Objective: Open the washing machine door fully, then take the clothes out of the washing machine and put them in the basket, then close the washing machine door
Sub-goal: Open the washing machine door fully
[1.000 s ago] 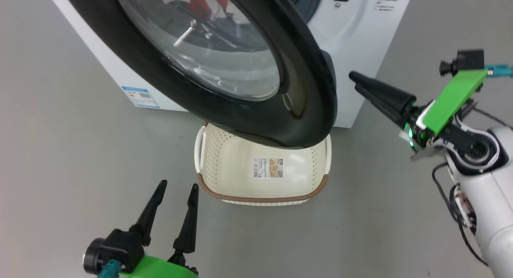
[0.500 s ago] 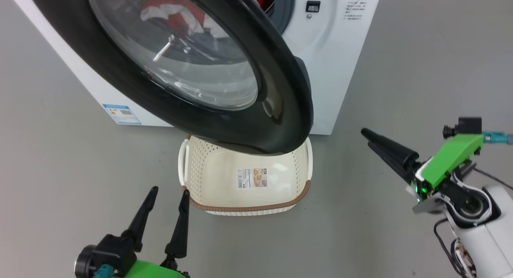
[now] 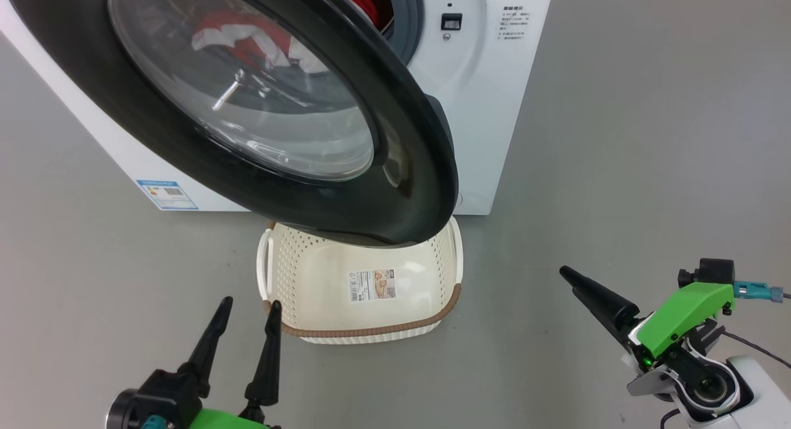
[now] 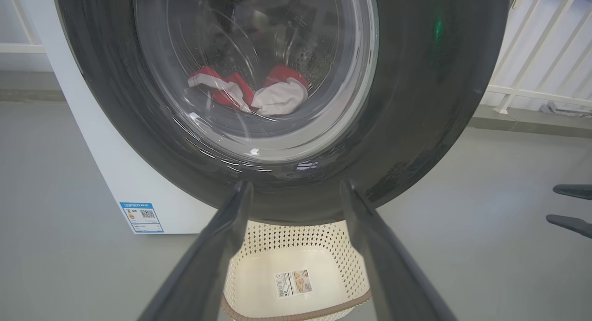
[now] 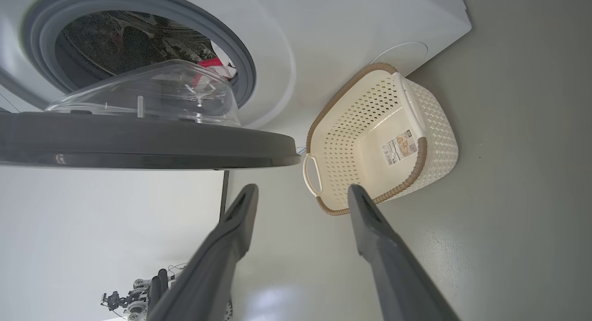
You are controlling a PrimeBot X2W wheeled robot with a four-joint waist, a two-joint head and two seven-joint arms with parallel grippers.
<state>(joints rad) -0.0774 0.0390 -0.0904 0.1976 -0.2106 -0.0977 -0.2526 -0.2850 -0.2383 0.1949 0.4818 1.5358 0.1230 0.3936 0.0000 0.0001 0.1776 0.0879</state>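
Found left gripper (image 3: 250, 303) spread wide, holding nothing, near basket (image 3: 371, 332). Found right gripper (image 3: 565, 272) likewise spread, empty, well apart from washing machine door (image 3: 423, 175).

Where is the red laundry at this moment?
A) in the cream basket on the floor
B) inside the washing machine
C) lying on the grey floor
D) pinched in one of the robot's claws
B: the clothes lie inside the washing machine, seen through the glass of the door, while the basket shows a bare bottom with a sticker.
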